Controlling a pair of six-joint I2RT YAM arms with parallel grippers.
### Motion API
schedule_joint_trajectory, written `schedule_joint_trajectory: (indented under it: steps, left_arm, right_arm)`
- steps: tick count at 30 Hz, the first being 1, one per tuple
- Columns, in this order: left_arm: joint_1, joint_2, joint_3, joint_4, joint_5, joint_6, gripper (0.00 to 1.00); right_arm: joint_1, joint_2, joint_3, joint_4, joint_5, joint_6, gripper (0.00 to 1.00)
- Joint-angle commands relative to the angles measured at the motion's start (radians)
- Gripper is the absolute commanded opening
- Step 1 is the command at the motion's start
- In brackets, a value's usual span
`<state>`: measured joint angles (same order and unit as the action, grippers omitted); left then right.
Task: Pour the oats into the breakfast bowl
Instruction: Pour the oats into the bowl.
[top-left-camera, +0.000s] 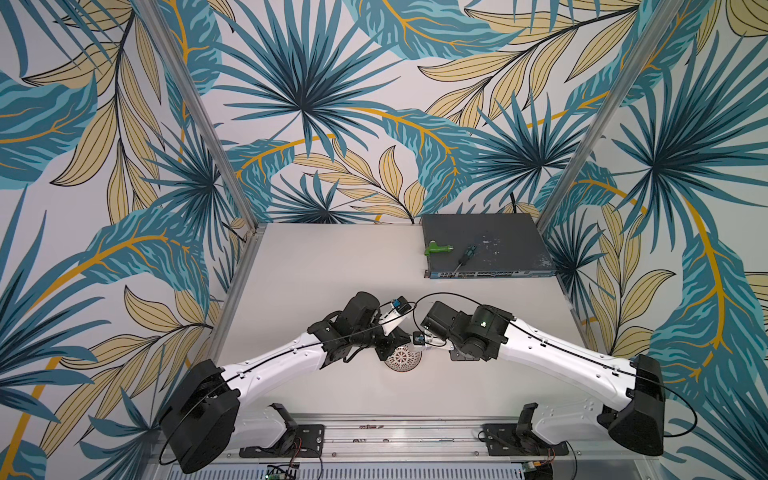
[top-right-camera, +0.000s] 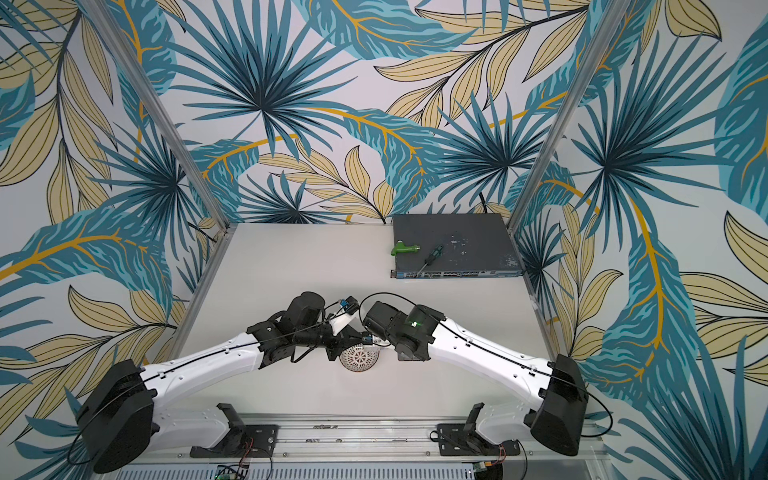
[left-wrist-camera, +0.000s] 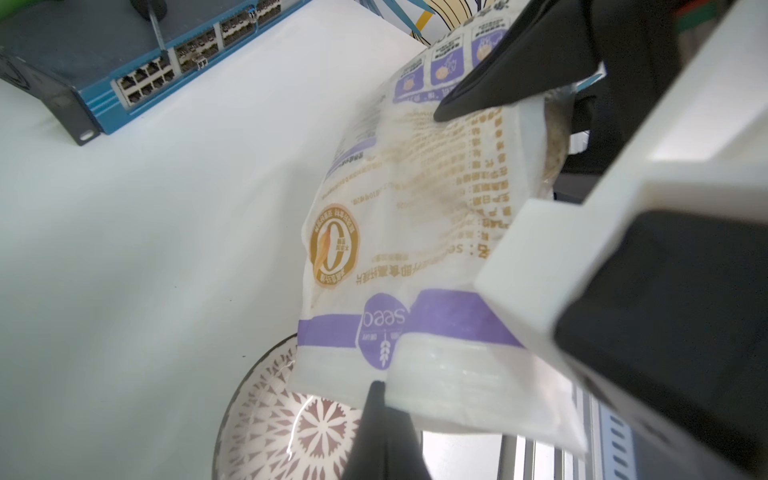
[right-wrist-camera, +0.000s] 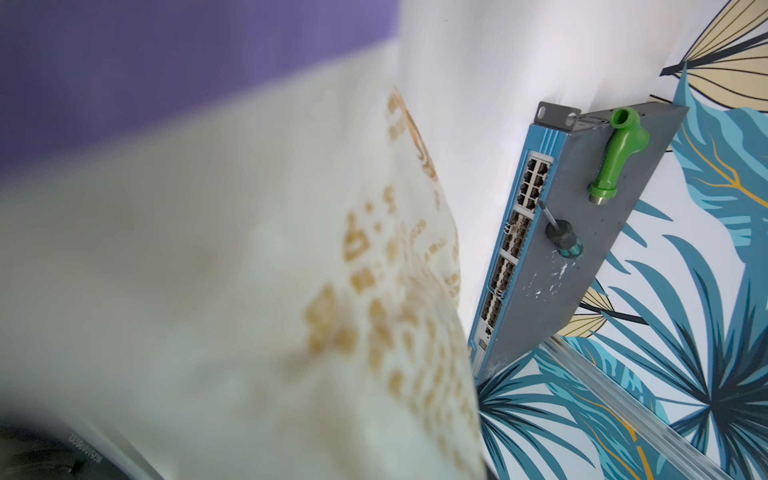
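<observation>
Tabletop (top-left-camera: 332, 282), flat pale grey, is spanning the workspace; clear crinkly purple-and-white plastic oat bag (left-wrist-camera: 415, 199) is hanging above it, long axis sloping down toward small round white lattice-patterned bowl (left-wrist-camera: 257, 424) directly beneath; right gripper (left-wrist-camera: 511, 104) is clamping the upper body, jaws partly spread; left gripper (left-wrist-camera: 376, 407), nearer the bowl, is pinching the lower edge, jaws fully closed.

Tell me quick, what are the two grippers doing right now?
Left gripper: closed on the oats bag, pinching its edge.
Right gripper: closed on the same oats bag.
</observation>
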<state>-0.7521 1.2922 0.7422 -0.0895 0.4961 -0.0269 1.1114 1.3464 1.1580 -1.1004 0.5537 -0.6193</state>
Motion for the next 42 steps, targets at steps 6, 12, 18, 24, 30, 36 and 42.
schedule_joint_trajectory:
  steps: [6, 12, 18, 24, 30, 36, 42]
  left_arm:
    - [-0.001, -0.037, -0.044, 0.023, -0.024, -0.072, 0.0]
    - [-0.003, -0.084, -0.092, 0.024, -0.019, -0.086, 0.0]
    - [-0.011, -0.09, -0.1, 0.033, -0.024, -0.102, 0.0]
    - [-0.029, -0.075, -0.104, 0.081, -0.019, -0.142, 0.0]
    - [-0.029, -0.07, -0.124, 0.103, -0.032, -0.155, 0.0]
    - [-0.03, -0.06, -0.138, 0.131, -0.042, -0.18, 0.0]
    - [-0.031, -0.049, -0.139, 0.148, -0.039, -0.2, 0.0]
  right_arm:
    - [0.042, -0.014, -0.009, 0.009, 0.196, -0.011, 0.0]
    - [0.078, -0.011, -0.008, 0.019, 0.236, -0.017, 0.0]
    - [0.116, -0.004, -0.039, 0.028, 0.27, -0.024, 0.0]
    - [0.14, 0.001, -0.08, 0.046, 0.34, -0.03, 0.0]
    - [0.151, -0.009, -0.11, 0.075, 0.42, -0.038, 0.0]
    - [0.155, -0.015, -0.119, 0.099, 0.469, -0.059, 0.0]
    - [0.167, -0.042, -0.137, 0.127, 0.525, -0.084, 0.0]
